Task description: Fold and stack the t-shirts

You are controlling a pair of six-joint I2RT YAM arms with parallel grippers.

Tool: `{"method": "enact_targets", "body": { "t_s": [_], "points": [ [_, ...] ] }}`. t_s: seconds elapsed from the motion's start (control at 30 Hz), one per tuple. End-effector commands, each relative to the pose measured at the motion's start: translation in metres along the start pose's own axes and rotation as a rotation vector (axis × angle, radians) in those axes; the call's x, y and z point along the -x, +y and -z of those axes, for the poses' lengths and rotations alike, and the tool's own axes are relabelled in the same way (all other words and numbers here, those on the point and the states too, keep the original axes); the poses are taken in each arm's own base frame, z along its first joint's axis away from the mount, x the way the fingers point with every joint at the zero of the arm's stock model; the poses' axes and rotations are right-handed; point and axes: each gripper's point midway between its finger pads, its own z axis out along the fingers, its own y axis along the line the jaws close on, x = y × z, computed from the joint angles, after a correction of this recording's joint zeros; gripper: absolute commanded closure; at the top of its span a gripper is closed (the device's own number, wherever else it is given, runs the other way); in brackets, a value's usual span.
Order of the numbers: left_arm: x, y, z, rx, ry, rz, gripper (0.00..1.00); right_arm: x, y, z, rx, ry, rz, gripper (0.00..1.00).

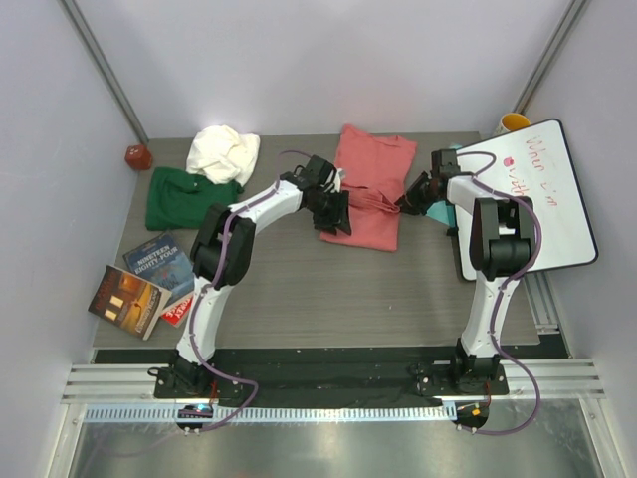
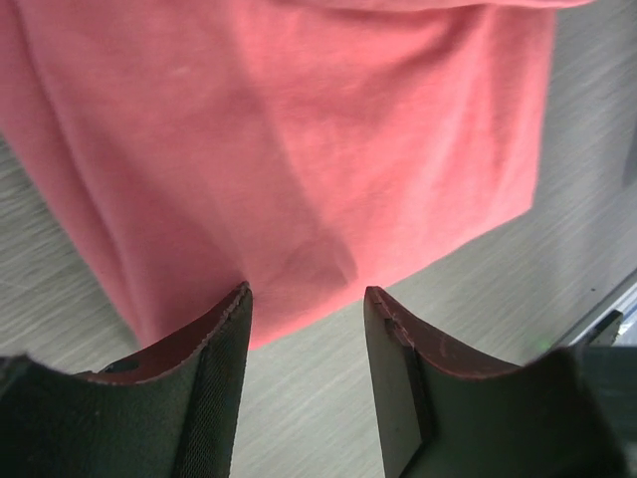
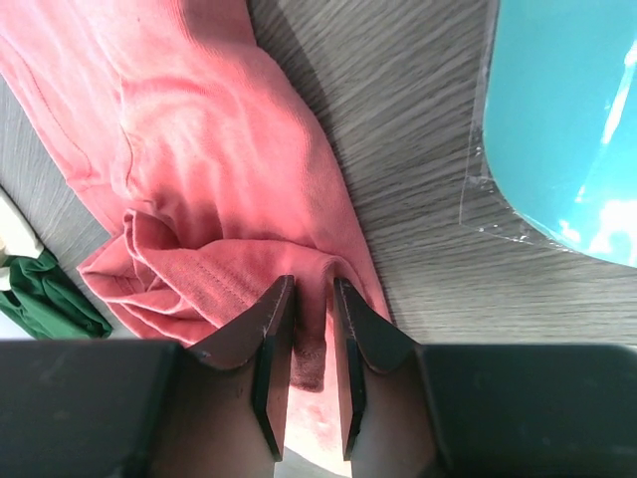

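The salmon-pink t-shirt (image 1: 370,179) lies partly folded at the back middle of the table. My left gripper (image 1: 334,211) hovers at its left edge; in the left wrist view the gripper (image 2: 307,292) is open, nothing between its fingers, with the pink cloth's (image 2: 299,139) hem just past the tips. My right gripper (image 1: 409,199) is at the shirt's right edge; the right wrist view shows the gripper (image 3: 314,281) part open around a bunched fold of pink cloth (image 3: 199,149). The dark green t-shirt (image 1: 184,199) lies flat at the back left, and the cream-white t-shirt (image 1: 224,151) sits crumpled behind it.
Glossy books (image 1: 144,284) lie at the left edge of the table. A whiteboard (image 1: 532,194) leans at the right, with a teal item in plastic (image 3: 557,119) beside my right gripper. A small red object (image 1: 137,156) and a yellow cup (image 1: 514,121) sit at the back corners.
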Motion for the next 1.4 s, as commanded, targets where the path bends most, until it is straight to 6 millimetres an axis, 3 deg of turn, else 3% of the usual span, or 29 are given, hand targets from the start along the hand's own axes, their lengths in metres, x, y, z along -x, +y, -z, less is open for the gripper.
{"method": "enact_targets", "body": {
  "t_s": [0.0,0.2,0.37,0.43,0.53,0.57,0.73,0.83,1.0,1.2,1.37],
  "points": [
    [0.005,0.003,0.004,-0.022,-0.029,0.008,0.51,0.033,0.035,0.030,0.078,-0.107,0.031,0.72],
    [-0.009,0.015,-0.007,-0.006,0.010,0.022,0.51,0.061,0.087,0.086,0.210,-0.255,0.133,0.72],
    [-0.019,0.021,-0.010,0.003,0.031,0.028,0.52,0.052,0.110,0.114,0.287,-0.246,0.184,0.71],
    [-0.020,0.021,-0.011,-0.002,0.039,0.034,0.52,0.035,0.111,0.110,0.287,-0.204,0.214,0.72],
    [-0.026,0.023,-0.014,-0.001,0.052,0.039,0.53,-0.010,0.117,0.097,0.287,-0.098,0.277,0.73],
    [-0.028,0.024,-0.015,0.003,0.058,0.042,0.53,-0.035,0.124,0.091,0.290,-0.053,0.325,0.74],
    [-0.034,0.030,-0.014,0.026,0.066,0.045,0.54,-0.085,0.122,0.066,0.249,0.038,0.402,0.77],
    [-0.037,0.027,-0.012,0.011,0.077,0.047,0.55,-0.090,0.118,0.051,0.222,0.053,0.421,0.79],
    [-0.039,0.027,-0.008,0.019,0.077,0.048,0.58,-0.077,0.126,0.038,0.220,0.018,0.483,0.81],
    [-0.051,0.033,-0.009,0.030,0.109,0.051,0.59,-0.080,0.103,0.005,0.131,0.083,0.467,0.82],
    [-0.057,0.038,-0.010,0.040,0.121,0.050,0.60,-0.082,0.085,-0.009,0.078,0.097,0.481,0.82]
  ]
}}
